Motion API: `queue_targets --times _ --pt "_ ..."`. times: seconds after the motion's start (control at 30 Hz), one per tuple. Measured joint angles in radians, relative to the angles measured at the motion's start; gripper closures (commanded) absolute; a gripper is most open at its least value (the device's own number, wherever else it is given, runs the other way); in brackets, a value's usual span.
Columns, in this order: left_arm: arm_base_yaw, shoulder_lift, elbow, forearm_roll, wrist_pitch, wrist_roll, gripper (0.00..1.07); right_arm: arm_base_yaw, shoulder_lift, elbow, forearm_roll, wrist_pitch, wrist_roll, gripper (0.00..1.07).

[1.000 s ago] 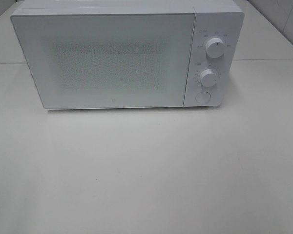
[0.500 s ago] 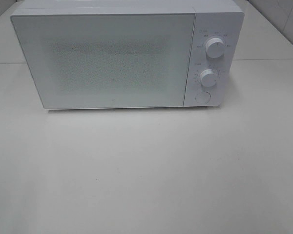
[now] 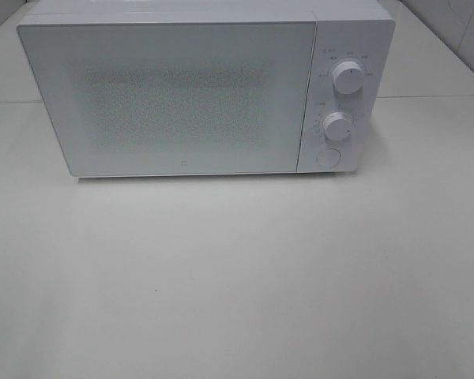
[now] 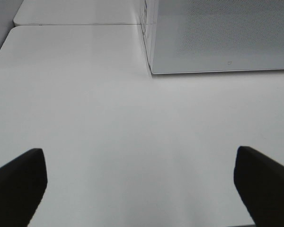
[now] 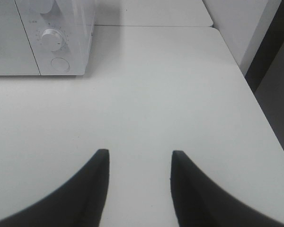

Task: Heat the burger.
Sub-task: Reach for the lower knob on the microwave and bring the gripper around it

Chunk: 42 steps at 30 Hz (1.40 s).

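Observation:
The burger is out of view in every frame. A white microwave [image 3: 182,87] stands at the back of the table with its door shut; the speckled door window shows nothing inside. In the left wrist view my left gripper [image 4: 139,156] hovers over bare table in front of the microwave's [image 4: 217,38] lower left corner, jaws spread wide and empty. In the right wrist view my right gripper [image 5: 139,155] is over the table to the right of the microwave [image 5: 38,38], jaws partly apart with nothing between them. Neither gripper shows in the exterior high view.
The microwave's right panel carries an upper knob [image 3: 347,76], a lower knob [image 3: 337,125] and a round button [image 3: 328,157]. The white table [image 3: 237,276] stretches in front. Its right edge [image 5: 255,109] drops off beside a dark gap and a wall.

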Motion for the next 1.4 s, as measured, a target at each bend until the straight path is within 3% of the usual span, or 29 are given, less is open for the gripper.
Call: queue_targets --times 0.1,0.13,0.2,0.23,0.37,0.53,0.67,0.77,0.83,1.03,1.1,1.2,1.27,1.4 --pt "0.000 0.000 0.000 0.000 0.000 0.000 0.04 0.000 0.000 0.000 0.000 0.000 -0.001 0.53" --pt "0.000 0.000 0.000 0.000 0.000 0.000 0.04 0.000 0.000 0.000 0.000 0.000 0.000 0.42" --pt "0.000 0.000 0.000 0.000 0.000 0.000 0.04 0.000 0.000 0.000 -0.005 0.000 0.008 0.37" --pt "0.000 0.000 0.000 0.000 0.000 0.000 0.04 0.000 0.000 0.000 -0.012 0.000 0.019 0.26" --pt "0.000 0.000 0.000 0.000 0.000 0.000 0.04 0.000 0.000 -0.001 -0.107 -0.021 0.025 0.15" --pt "0.000 0.000 0.000 0.000 0.000 0.000 0.04 0.000 0.020 -0.008 -0.156 -0.141 0.064 0.19" --pt "0.000 0.000 0.000 0.000 0.000 0.000 0.04 0.000 0.164 -0.011 -0.128 -0.382 0.142 0.28" --pt "0.000 0.000 0.000 0.000 0.000 0.000 0.04 0.000 0.201 -0.011 -0.123 -0.434 0.151 0.31" --pt "0.000 0.000 0.000 0.000 0.000 0.000 0.04 0.000 0.337 -0.011 -0.118 -0.623 0.156 0.35" --pt "0.000 0.000 0.000 0.000 0.000 -0.001 0.04 0.000 0.508 0.005 -0.114 -0.876 0.156 0.35" --pt "0.000 0.000 0.000 0.000 0.000 -0.001 0.04 0.000 0.596 0.048 -0.114 -1.054 0.156 0.35" --pt "0.000 0.000 0.000 0.000 0.000 -0.001 0.04 0.000 0.631 0.067 -0.114 -1.127 0.156 0.35" --pt "0.000 0.000 0.000 0.000 0.000 -0.001 0.04 0.000 0.777 0.127 -0.113 -1.392 0.155 0.35" --pt "0.000 0.000 0.000 0.000 0.000 -0.001 0.04 0.000 0.884 0.153 -0.113 -1.518 0.142 0.35"
